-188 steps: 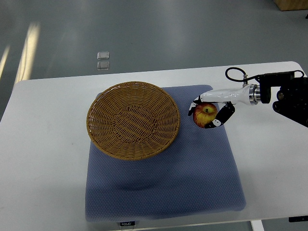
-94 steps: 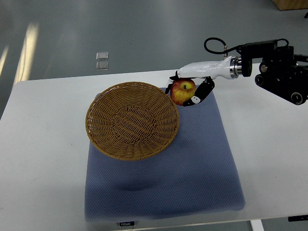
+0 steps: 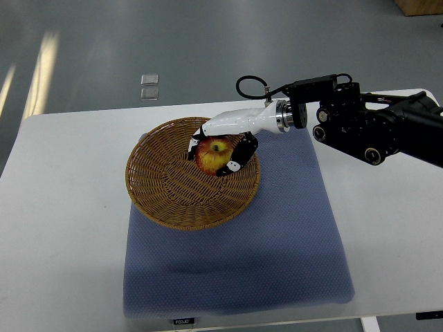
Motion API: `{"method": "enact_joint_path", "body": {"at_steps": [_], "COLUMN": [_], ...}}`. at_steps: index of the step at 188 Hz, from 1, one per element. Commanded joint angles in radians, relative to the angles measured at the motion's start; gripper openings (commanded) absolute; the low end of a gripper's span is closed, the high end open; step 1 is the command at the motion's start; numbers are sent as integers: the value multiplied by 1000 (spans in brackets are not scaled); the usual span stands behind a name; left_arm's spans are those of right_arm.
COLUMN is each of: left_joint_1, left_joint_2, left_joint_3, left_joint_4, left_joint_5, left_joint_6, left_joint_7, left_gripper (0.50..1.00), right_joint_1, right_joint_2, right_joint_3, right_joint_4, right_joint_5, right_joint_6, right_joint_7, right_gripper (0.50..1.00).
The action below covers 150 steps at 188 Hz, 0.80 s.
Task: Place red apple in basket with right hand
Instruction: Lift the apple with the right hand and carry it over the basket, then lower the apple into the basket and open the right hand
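The red apple (image 3: 214,153), red with a yellow patch, is held by my right hand (image 3: 219,149) over the right inner part of the wicker basket (image 3: 173,190). The hand's white and black fingers are curled around the apple. Its arm reaches in from the right edge over the blue mat (image 3: 277,242). The basket sits on the mat's upper left part. I cannot tell whether the apple touches the basket's weave. The left arm is out of view.
The white table (image 3: 62,207) carries the mat. The right arm's black body (image 3: 374,128) hangs over the table's far right. A small clear object (image 3: 149,86) lies on the grey floor beyond the table.
My right hand has carried the apple left, from above the mat beside the basket, past the rim, to over the basket's inside. The arm has stretched further left.
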Motion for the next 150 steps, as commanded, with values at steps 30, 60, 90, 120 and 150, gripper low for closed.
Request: {"method": "enact_joint_path", "body": {"at_steps": [30,60,90,120,150], "left_joint_1": [-3,-3,-3,-3,-2], "left_joint_2": [0,0,0,0,0], "left_joint_3": [1,-1,-1,-1,-1], "left_joint_4": [0,0,0,0,0], "left_joint_5": [0,0,0,0,0], "left_joint_6": [0,0,0,0,0], "left_joint_7": [0,0,0,0,0], "left_gripper": [1000,1000,1000,1000,1000], "right_joint_1": [-39,-52,-53,-56,-62], "right_joint_2": [46,59,68,68,76], "right_joint_3": [-7,-6,-4,-4,-4], "right_joint_4": [-31,-31,-31,-31,-31], "right_joint_5": [-2,0,0,1,1], "right_joint_6": [-6,-34,-38,-37,-38], "right_joint_7": [-1,-1,-1,-1,-1], "right_gripper": [713,715,758,782,791]}}
